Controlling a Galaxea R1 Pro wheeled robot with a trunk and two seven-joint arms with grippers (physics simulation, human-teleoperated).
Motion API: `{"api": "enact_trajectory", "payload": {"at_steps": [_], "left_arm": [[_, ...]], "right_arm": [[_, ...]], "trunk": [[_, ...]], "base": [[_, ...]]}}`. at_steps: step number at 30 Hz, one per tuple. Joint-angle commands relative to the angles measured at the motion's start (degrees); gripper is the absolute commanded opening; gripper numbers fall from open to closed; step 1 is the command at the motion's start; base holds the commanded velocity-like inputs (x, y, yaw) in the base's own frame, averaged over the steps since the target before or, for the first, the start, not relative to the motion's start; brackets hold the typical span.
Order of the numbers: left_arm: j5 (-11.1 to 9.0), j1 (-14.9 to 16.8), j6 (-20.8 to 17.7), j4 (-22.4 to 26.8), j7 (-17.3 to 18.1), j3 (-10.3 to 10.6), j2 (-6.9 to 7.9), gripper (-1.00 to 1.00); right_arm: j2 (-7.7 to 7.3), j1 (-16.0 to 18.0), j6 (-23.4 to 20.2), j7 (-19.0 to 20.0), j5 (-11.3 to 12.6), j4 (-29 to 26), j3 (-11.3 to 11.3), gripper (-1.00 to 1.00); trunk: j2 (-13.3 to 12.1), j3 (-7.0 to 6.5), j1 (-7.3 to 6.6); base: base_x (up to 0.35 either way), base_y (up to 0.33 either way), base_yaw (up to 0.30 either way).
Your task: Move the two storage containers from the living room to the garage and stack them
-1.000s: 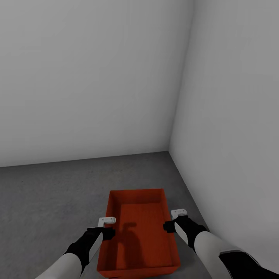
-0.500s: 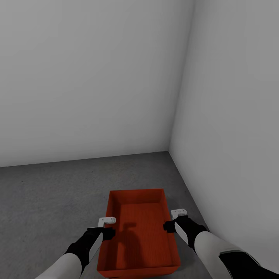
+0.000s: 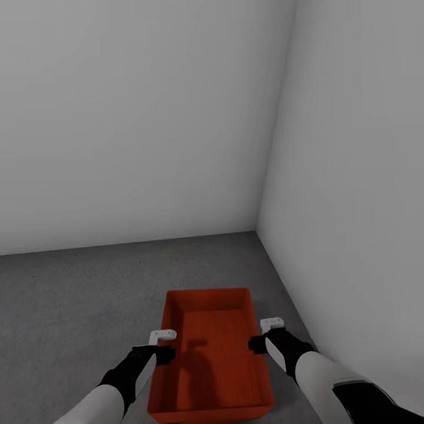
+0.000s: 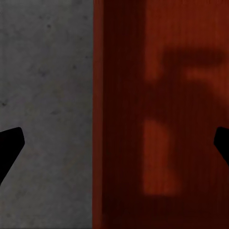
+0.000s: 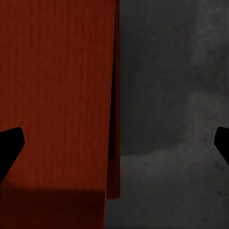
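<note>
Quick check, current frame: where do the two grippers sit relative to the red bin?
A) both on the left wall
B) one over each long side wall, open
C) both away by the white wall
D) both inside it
B: the left gripper straddles the red bin's left wall and the right gripper its right wall, fingers spread apart in both wrist views.

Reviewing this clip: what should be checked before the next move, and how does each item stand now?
1. In the garage: ok, grey concrete floor, white walls.
2. Left claw released: ok, open astride the container wall.
3. Right claw released: ok, open astride the opposite wall.
4. Container resting on floor: ok, neither claw is lifting it.
5. Second bin stacked on it: ok, the lower bin's rim shows beneath it.
</note>
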State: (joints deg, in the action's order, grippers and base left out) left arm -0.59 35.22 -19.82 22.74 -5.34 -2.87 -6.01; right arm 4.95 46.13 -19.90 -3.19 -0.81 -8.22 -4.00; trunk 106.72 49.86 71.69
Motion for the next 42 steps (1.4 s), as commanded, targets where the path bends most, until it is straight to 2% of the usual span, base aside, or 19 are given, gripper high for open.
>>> {"api": "enact_trajectory", "payload": {"at_steps": [1,12,25,42], "left_arm": [[-0.1,0.0,-0.3,0.1,-0.1,-0.3,-0.05,1.0],[-0.1,0.0,-0.3,0.1,-0.1,-0.3,-0.05,1.0],[-0.1,0.0,-0.3,0.1,-0.1,-0.3,-0.05,1.0],[-0.1,0.0,-0.3,0.1,-0.1,-0.3,-0.05,1.0]], "right_arm": [[-0.01,0.0,-0.4,-0.2,-0.1,-0.1,-0.4,1.0],[-0.02,0.0,-0.4,-0.2,-0.1,-0.1,-0.4,1.0],[-0.02,0.0,-0.4,-0.2,-0.1,-0.1,-0.4,1.0],[-0.02,0.0,-0.4,-0.2,-0.1,-0.1,-0.4,1.0]], "trunk": [[0.0,-0.04,-0.01],[0.0,-0.91,-0.01],[0.0,-1.05,-0.01],[-6.8,-4.11,-3.74]], "base": [[0.0,0.0,0.0],[0.0,0.0,0.0],[0.0,0.0,0.0],[0.0,0.0,0.0]]}}
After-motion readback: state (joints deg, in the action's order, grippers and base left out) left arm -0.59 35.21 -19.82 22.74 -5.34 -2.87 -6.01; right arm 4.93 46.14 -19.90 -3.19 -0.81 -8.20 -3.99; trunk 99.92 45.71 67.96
